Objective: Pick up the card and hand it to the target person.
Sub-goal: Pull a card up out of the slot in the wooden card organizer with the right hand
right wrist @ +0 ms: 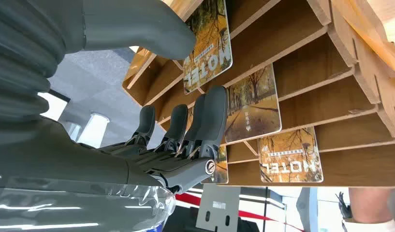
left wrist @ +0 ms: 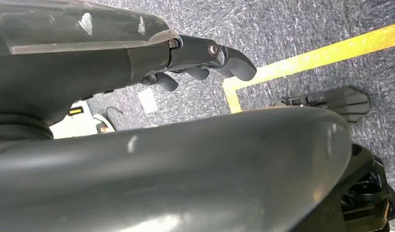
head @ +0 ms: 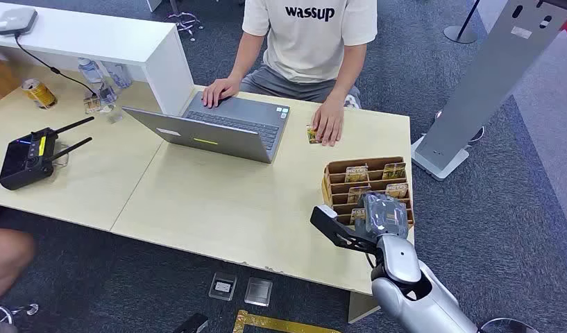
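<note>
Reaching stage of the card pickup: the robot's right hand (head: 383,215) hovers at the near side of the wooden card rack (head: 334,182), its fingers (right wrist: 205,123) extended and apart, the thumb (right wrist: 137,31) spread away from them, nothing held. The hand is thus open and, as far as the right wrist view shows, just short of contact with any card (whether a fingertip already brushes a card face cannot be told). The rack holds several hotel cards in stepped slots. The nearest candidate, a card (right wrist: 208,43) printed HOTEL, stands in the slot between thumb and fingers; a second card (right wrist: 253,104) lies just beyond the fingertips, and a third (right wrist: 291,157) sits further off toward the rack's far side. The next move, by judgement, calls for closing thumb and fingers on the exposed edge of one card and lifting it out of its slot, since the shelves leave much of each card free. The target person (head: 311,41) sits across the table (head: 218,201) beyond the rack, one hand (head: 327,121) resting flat on the tabletop well past the robot's hand. The left hand (left wrist: 205,60) hangs low over carpet, fingers loosely curled, holding nothing
</note>
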Controlling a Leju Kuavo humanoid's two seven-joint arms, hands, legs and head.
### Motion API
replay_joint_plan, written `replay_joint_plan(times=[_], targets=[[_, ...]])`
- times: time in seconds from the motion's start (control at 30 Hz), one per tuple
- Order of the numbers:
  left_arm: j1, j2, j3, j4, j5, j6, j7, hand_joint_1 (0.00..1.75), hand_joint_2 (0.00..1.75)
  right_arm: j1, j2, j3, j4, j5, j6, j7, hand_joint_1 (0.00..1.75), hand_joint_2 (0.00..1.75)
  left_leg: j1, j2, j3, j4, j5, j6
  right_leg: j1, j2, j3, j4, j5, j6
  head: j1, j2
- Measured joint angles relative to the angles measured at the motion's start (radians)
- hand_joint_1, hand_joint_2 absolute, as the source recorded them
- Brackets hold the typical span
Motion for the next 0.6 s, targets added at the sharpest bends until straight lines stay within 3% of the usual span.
replay_joint_plan(times=[0.6], targets=[[0.001,-0.004,0.004,-0.001,0.006,0.0,0.003,0.0,0.0,-0.012,0.0,-0.002,0.029,-0.016,-0.015,-0.009,0.85,1.75,0.0,0.001,0.0,-0.001,0.0,0.0,0.0,0.0,0.0,-0.001,0.001,0.0,0.0,0.0]])
